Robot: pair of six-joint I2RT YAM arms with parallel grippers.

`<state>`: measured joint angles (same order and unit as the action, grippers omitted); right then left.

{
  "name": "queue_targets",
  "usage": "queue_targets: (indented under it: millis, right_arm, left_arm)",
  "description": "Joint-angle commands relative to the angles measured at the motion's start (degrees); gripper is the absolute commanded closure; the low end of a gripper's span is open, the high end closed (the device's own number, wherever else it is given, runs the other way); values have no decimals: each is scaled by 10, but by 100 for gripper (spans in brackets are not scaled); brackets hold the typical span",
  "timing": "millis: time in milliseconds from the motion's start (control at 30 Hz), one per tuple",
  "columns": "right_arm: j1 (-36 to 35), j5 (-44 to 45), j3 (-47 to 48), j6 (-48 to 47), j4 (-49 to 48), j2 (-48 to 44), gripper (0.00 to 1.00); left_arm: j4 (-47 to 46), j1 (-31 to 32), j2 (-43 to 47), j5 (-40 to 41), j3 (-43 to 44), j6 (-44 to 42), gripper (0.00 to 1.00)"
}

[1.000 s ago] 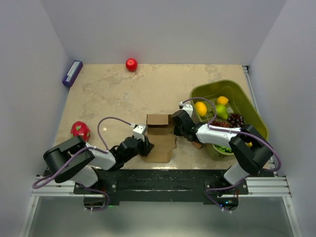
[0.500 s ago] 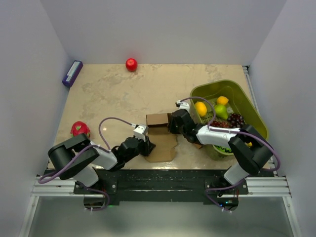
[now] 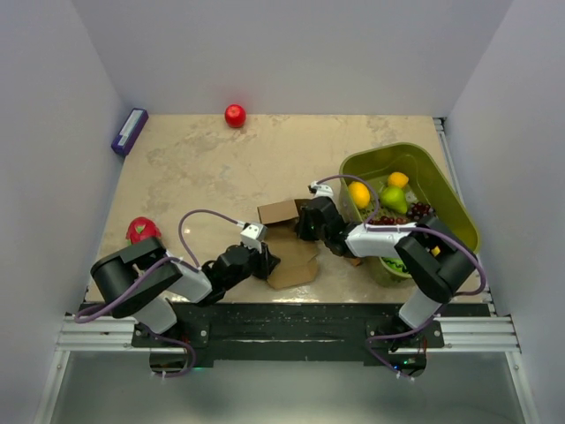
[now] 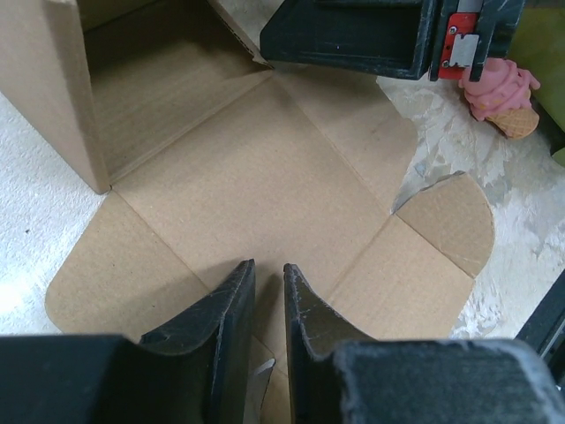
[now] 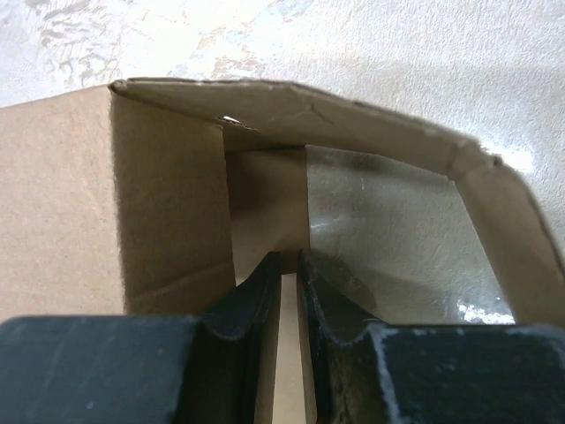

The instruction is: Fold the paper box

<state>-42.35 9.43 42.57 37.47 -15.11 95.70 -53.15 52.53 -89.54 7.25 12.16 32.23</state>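
The paper box [image 3: 293, 253] is plain brown cardboard, half folded, near the table's front edge between both arms. Its far end stands up as walls [image 3: 280, 211]; the base and rounded flaps [image 4: 446, 221] lie flat. My left gripper [image 3: 267, 261] is at the sheet's near edge. In the left wrist view its fingers [image 4: 267, 265] are almost together, with what looks like a near flap's edge low between them. My right gripper [image 3: 303, 223] reaches into the raised end from the right. It [image 5: 289, 256] is shut on a cardboard wall, whose edge shows between the fingers [image 5: 256, 291].
A green basket [image 3: 444, 172] with fruit stands at the right, close behind the right arm. A pink ice-cream toy [image 4: 500, 92] lies beside the box. A red ball [image 3: 235, 115] and a purple block [image 3: 129, 131] sit at the back, and a red toy [image 3: 142, 231] at the left.
The right gripper has moved left and away with the raised end, which now sits turned and further left. The left gripper has crept slightly right and stayed at the near edge.
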Motion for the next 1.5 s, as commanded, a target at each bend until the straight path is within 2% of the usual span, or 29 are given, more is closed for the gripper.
queue_targets:
  millis: [0,100,233,433,567,733,933,1100,1233,1367,1467]
  right_arm:
    - [-2,1,3,-6,9,-24,82]
    - [-2,8,8,-13,53,-54,77]
    - [-1,17,12,-24,125,-120,60]
    - [0,47,5,-57,203,-216,44]
    - [13,88,17,-86,242,-239,40]
    - [46,88,20,-106,240,-229,38]
    - [57,69,16,-110,198,-184,40]
    - [57,61,8,-108,184,-170,49]
    - [57,57,1,-108,171,-168,55]
    - [58,55,-9,-116,159,-163,69]
    - [58,47,-7,-132,158,-161,79]
  left_arm:
    - [58,5,-10,6,1,13,76]
    - [66,5,1,9,0,15,76]
    - [80,6,20,11,5,10,76]
    - [112,9,48,19,17,-2,76]
    - [141,12,67,31,28,-16,75]
    - [167,14,93,40,52,-37,72]
    - [208,24,125,47,102,-59,69]
    - [202,38,119,50,137,-71,68]
    - [168,43,66,30,152,-68,68]
    - [114,56,-19,22,165,-71,68]
    - [132,65,-66,56,182,-85,69]
